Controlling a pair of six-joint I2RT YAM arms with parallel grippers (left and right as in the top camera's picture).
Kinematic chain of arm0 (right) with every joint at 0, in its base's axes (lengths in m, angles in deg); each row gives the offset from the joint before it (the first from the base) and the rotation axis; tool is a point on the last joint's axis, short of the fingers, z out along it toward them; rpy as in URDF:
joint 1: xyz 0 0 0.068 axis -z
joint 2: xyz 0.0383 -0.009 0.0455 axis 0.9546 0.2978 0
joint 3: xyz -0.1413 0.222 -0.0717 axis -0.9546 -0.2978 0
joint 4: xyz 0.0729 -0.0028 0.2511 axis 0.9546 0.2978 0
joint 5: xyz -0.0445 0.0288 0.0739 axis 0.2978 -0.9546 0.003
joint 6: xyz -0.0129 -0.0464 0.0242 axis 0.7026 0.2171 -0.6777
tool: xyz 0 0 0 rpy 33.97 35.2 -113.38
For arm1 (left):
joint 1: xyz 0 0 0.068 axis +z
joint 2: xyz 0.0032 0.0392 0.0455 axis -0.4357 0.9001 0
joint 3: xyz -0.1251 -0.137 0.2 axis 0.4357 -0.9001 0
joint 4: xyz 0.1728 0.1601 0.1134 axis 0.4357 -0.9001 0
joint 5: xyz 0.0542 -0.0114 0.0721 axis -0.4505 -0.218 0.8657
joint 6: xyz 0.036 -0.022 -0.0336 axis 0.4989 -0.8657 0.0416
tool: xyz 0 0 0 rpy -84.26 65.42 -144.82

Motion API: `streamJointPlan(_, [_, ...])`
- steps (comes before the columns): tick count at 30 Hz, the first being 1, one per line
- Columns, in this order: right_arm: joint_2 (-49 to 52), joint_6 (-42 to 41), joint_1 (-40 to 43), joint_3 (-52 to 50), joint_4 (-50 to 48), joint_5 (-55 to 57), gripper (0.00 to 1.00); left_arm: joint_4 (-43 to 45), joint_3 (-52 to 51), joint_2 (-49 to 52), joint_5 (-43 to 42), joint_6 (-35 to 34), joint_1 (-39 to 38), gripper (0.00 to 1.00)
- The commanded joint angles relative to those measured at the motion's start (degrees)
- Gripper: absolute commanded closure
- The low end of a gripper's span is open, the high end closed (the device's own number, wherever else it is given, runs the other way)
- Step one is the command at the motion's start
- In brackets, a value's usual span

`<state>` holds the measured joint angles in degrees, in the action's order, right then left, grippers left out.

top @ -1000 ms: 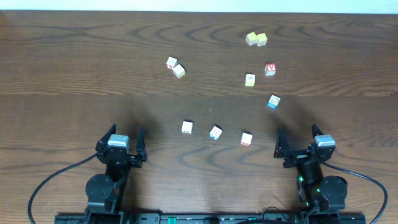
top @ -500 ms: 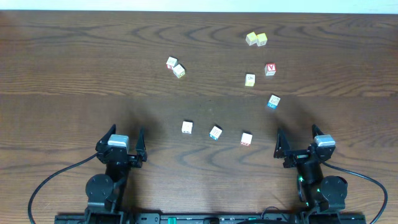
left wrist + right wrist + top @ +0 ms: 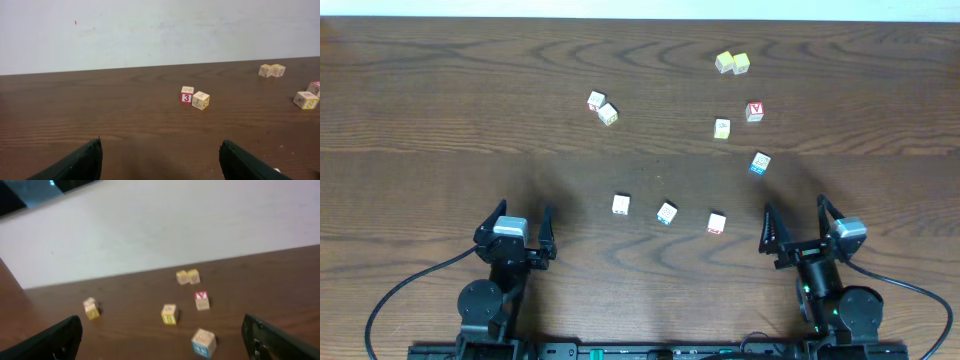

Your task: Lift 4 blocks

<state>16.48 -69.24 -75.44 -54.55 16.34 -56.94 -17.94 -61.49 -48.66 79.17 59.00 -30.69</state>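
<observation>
Left hand (image 3: 523,215) and right hand (image 3: 795,213), at the near edge of the counter (image 3: 440,120); each has its jaws spread wide with nothing between them. In the left wrist view one of the left hand's fingers (image 3: 75,161) stands well apart from its partner over bare wood; in the right wrist view the right hand's fingers (image 3: 280,337) are likewise parted and grip nothing.

Just beyond the hands, between them, three of the four blocks lie in a loose row on the counter: the plain white block (image 3: 621,204) to the left; the near blue-sided block (image 3: 666,213) in the middle; the orange-red-sided block (image 3: 716,223) to the right, nearest the right hand yet clear of it; no two touch. Farther out on the right the fourth, the far blue-sided block (image 3: 760,163), stands alone; the right wrist view shows it low in its field. All four rest on the wood.

Beyond these, a single pale yellow cube (image 3: 721,128) with the red-faced cube (image 3: 754,111) near it, apart; on the left at like depth, the numbered cube (image 3: 596,100), its red face bearing a 3 in the left wrist view, just beside the tan cube (image 3: 608,114). Farthest, the yellow pair (image 3: 724,62), side by side; behind the counter, a pale wall (image 3: 150,30).
</observation>
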Motion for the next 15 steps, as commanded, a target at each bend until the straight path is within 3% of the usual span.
streamJointPlan(1, [-0.33, -3.41, -0.66, -0.07, -6.58, -0.83, 0.01, -2.49, -0.48, -0.22, -3.26, 0.70, 0.28, 0.25])
streamJointPlan(5, [-0.31, -2.56, -0.66, 0.22, -18.03, -5.03, 0.01, 3.15, -0.46, -0.22, -11.85, 0.79, 0.31, 0.25])
streamJointPlan(8, [0.26, 2.21, -0.66, 3.65, -17.97, -5.90, 0.01, 8.59, -0.42, -0.20, -12.33, 1.01, 0.31, 0.25])
streamJointPlan(12, [5.44, 9.66, -0.66, 14.71, -6.67, -5.75, 0.01, 12.17, 3.26, 1.22, -12.28, 0.79, 0.31, 0.25])
streamJointPlan(15, [17.73, 11.80, -0.66, 29.27, 10.86, -1.14, 0.01, 3.28, 13.33, 8.87, -11.21, 1.44, 0.50, 0.25])
